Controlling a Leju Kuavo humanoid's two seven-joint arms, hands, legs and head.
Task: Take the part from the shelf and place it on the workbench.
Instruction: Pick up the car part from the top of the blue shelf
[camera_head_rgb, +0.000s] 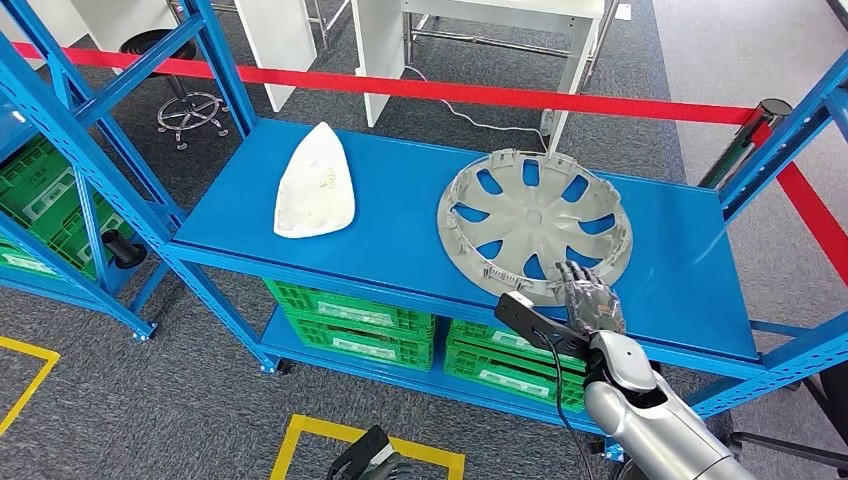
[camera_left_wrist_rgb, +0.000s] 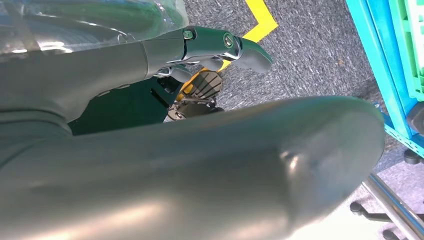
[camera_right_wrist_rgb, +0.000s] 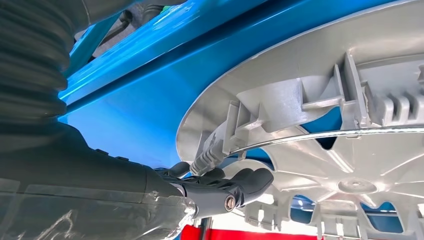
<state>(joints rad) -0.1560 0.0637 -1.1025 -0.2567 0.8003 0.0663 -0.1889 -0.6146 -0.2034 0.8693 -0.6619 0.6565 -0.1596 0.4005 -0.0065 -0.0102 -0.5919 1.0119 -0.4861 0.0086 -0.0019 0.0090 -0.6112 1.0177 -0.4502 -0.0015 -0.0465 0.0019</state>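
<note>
the grey wheel cover (camera_head_rgb: 535, 222) lay on the blue shelf (camera_head_rgb: 400, 215), the right hand (camera_head_rgb: 592, 302) at its near rim, fingers (camera_right_wrist_rgb: 235, 184) reaching under the edge; whether they gripped yet, i could not tell. next likely: clamp, then lift.

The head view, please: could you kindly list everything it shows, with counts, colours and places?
Round grey plastic wheel cover: one, grey, right side of the shelf top.
Flat white teardrop-shaped part: one, white, left side of the shelf top.
Blue metal shelf: one, blue, centre.
Green plastic crates: several, green, on the lower level and at far left.
Red barrier tape: red, behind the shelf.
Yellow floor markings: yellow, on grey carpet.
Black swivel stool: one, top left.
Right hand: silver arm, dark fingers at the wheel cover's near rim.
Left hand: low, bottom edge.
</note>
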